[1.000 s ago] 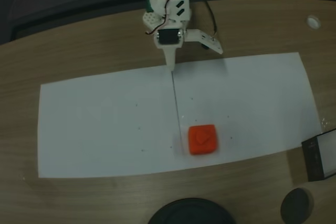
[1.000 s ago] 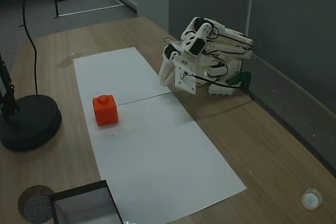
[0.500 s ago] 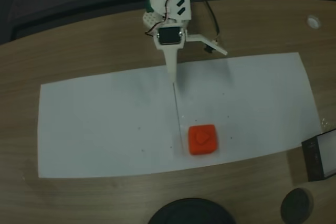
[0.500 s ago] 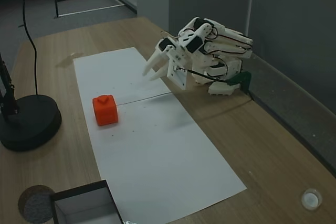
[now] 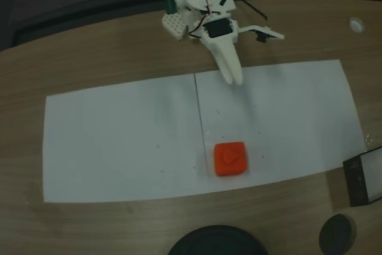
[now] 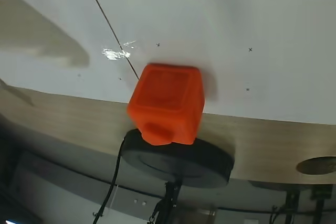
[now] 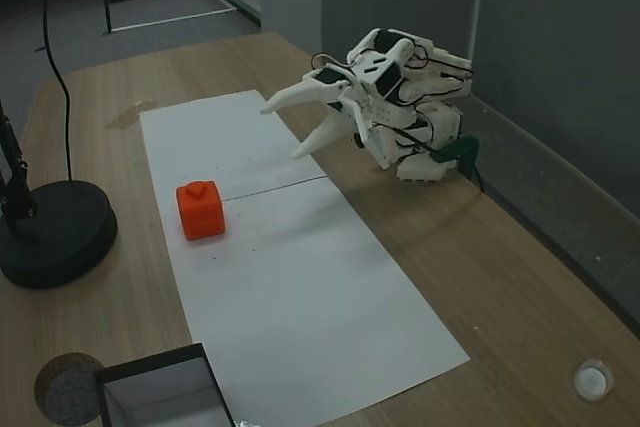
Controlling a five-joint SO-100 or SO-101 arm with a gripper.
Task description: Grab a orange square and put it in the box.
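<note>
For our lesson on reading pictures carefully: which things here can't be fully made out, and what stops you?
- Box: cut by the right edge in a fixed view; cut by the bottom edge in the other fixed view.
- Black disc: cut off by the bottom edge in a fixed view.
- Raised mark on the orange block: too faint to read.

- A fixed view looks almost straight down from high above the table's near edge, facing the arm's base at the top of frame, with the white paper (image 5: 119,141) across its middle.
- Another fixed view stands at one end of the table, raised, looking obliquely along the paper's length (image 7: 300,287).
- The wrist view sits low and close over the paper, facing the orange square (image 6: 168,100).
- All three share the square (image 5: 230,159) (image 7: 200,209) and the black disc (image 5: 215,242) (image 7: 55,232) (image 6: 178,161).
</note>
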